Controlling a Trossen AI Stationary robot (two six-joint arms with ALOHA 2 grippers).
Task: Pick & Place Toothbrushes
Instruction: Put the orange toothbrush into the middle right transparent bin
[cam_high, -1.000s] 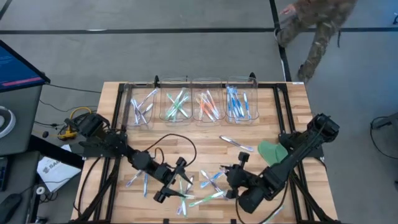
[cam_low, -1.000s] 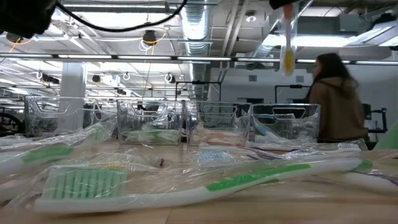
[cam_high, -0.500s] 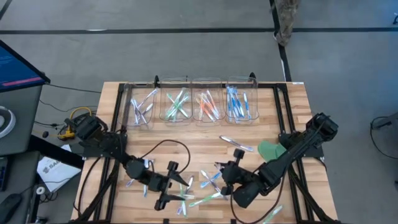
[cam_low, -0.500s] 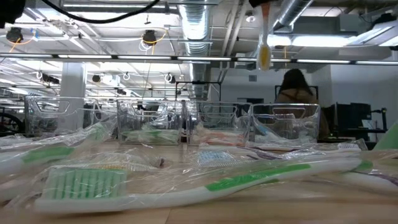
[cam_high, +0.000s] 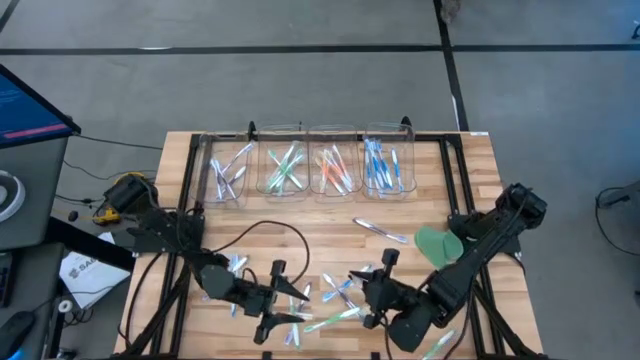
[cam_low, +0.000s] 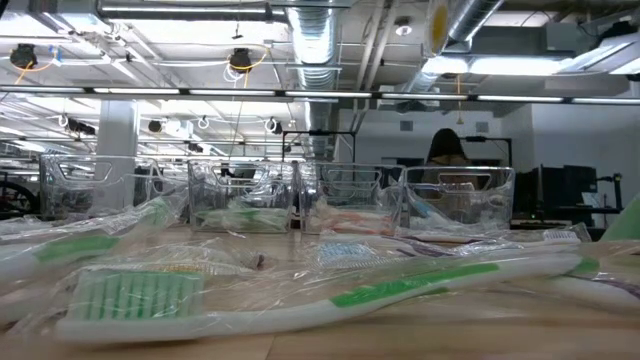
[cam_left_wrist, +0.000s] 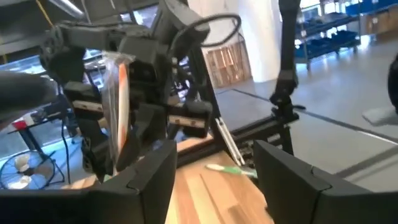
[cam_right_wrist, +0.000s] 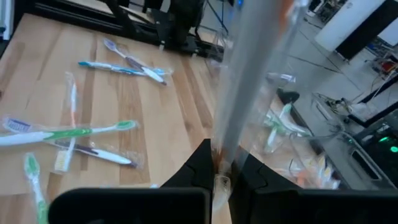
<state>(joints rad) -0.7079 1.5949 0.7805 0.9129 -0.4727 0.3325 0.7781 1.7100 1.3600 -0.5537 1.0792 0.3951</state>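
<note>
My right gripper (cam_high: 366, 290) hovers over the table's near middle, shut on an orange toothbrush (cam_left_wrist: 118, 102) in a clear wrapper. That toothbrush also shows in the right wrist view (cam_right_wrist: 249, 81), and its tip shows at the top of the low view (cam_low: 437, 25). My left gripper (cam_high: 290, 300) faces it from the left, open, with nothing between its fingers (cam_left_wrist: 149, 180). Loose wrapped toothbrushes (cam_high: 335, 300) lie flat on the wood below and between both grippers. Another (cam_high: 380, 232) lies farther back. My right gripper pinches the wrapped orange toothbrush's handle (cam_right_wrist: 219, 155) between its two fingers (cam_right_wrist: 202, 165). The fingers come nearly level from the table's right side and lie across the toothbrush. The toothbrush stands roughly upright, lifted clear of the table.
Four clear bins stand in a row at the far edge, holding purple (cam_high: 228, 165), green (cam_high: 285, 165), orange (cam_high: 335, 165) and blue (cam_high: 388, 165) toothbrushes. A flat green leaf-shaped piece (cam_high: 437, 243) lies at the right. A person stands in the room far beyond the table (cam_low: 445, 150).
My right gripper has risen with the orange toothbrush, which has climbed almost out of the top of the low view. My left gripper has lifted a little, rolled and tipped up to level, facing the right gripper. The person behind has walked farther off.
</note>
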